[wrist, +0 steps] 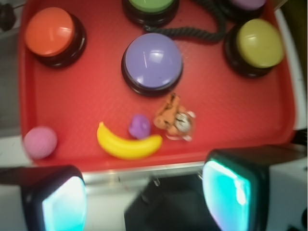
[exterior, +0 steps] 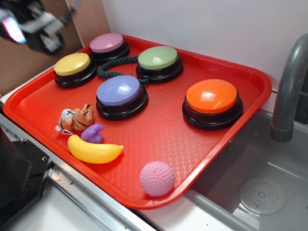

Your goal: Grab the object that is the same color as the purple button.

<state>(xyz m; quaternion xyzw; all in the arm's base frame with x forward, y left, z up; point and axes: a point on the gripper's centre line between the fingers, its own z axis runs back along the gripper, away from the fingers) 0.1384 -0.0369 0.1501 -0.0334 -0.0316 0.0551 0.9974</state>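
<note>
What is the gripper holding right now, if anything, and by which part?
Nothing. The gripper is open with an empty gap between its fingers, above the tray's near edge. The purple toy lies untouched between the banana and the tiger.

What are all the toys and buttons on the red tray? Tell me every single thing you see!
tray: one, red, on the counter beside the sink
purple button: one, lavender-blue, middle of the tray
orange button: one, orange, sink side of the tray
green button: one, pale green, back of the tray
yellow button: one, yellow, back corner
pink button: one, pinkish-mauve, back edge
rope: one, dark green, among the back buttons
purple toy: one, violet, between tiger and banana
tiger toy: one, orange and white, beside the purple button
banana: one, yellow, front of the tray
ball: one, pink, front edge
sink: one, grey, beside the tray
faucet: one, grey, over the sink
hand: one, black fingers with glowing teal pads, open, above the front edge
</note>
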